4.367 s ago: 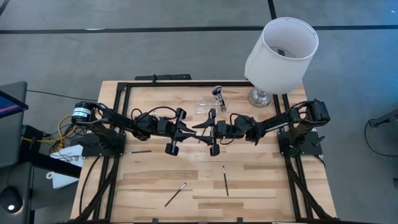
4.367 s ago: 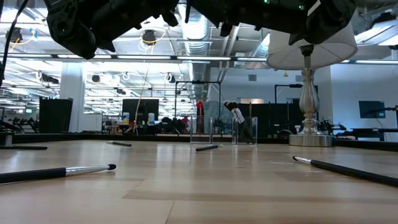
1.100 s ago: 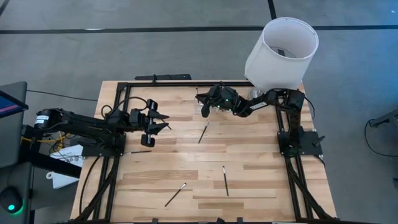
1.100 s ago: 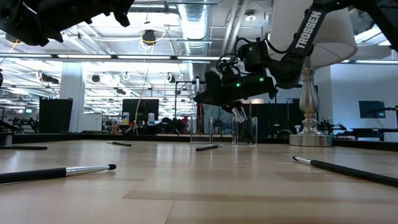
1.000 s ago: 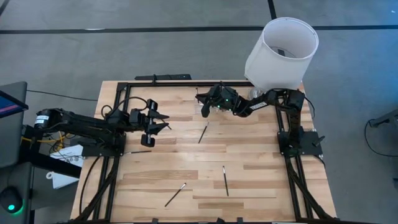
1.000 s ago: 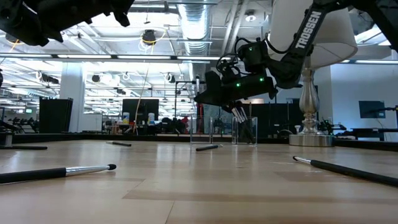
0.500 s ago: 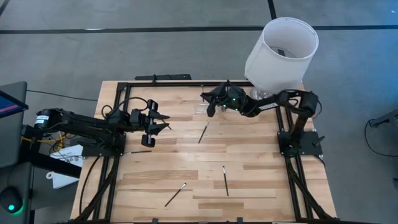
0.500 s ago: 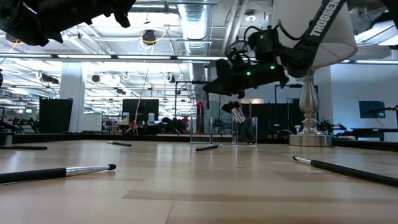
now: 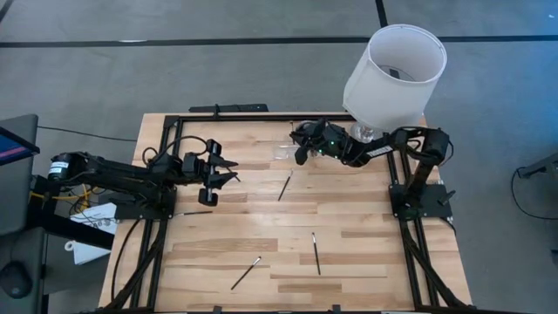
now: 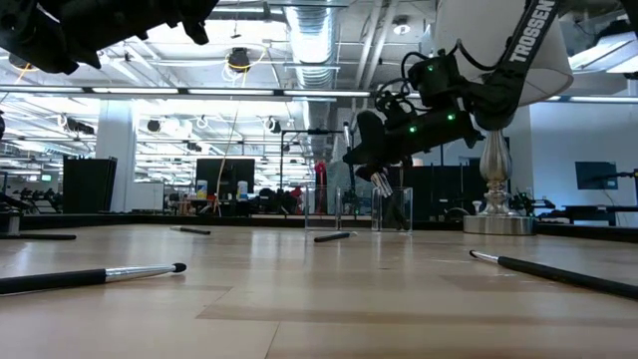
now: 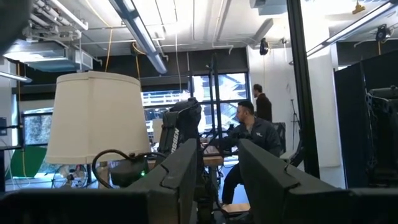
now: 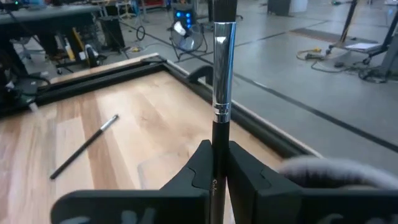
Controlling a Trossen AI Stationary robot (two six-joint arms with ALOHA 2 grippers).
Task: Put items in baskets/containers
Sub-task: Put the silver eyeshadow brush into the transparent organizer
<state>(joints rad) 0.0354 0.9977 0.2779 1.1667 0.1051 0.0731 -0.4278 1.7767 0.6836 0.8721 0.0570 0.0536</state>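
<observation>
Brushes lie loose on the wooden table (image 9: 349,218): five black brushes (image 9: 284,185) (image 9: 316,253). Left gripper (image 9: 228,171) hangs part-open and empty at the left side. Right gripper (image 12: 216,163), above the clear organizer (image 10: 359,209) near the lamp (image 9: 392,71), pinches a black, silver-ferruled brush (image 12: 219,93).

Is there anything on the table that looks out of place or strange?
Yes. A big white lamp stands at the table's far right corner, beside the clear box, though the job concerns brushes. Loose brushes lie scattered: one mid-table, two near the front, two at the left.
</observation>
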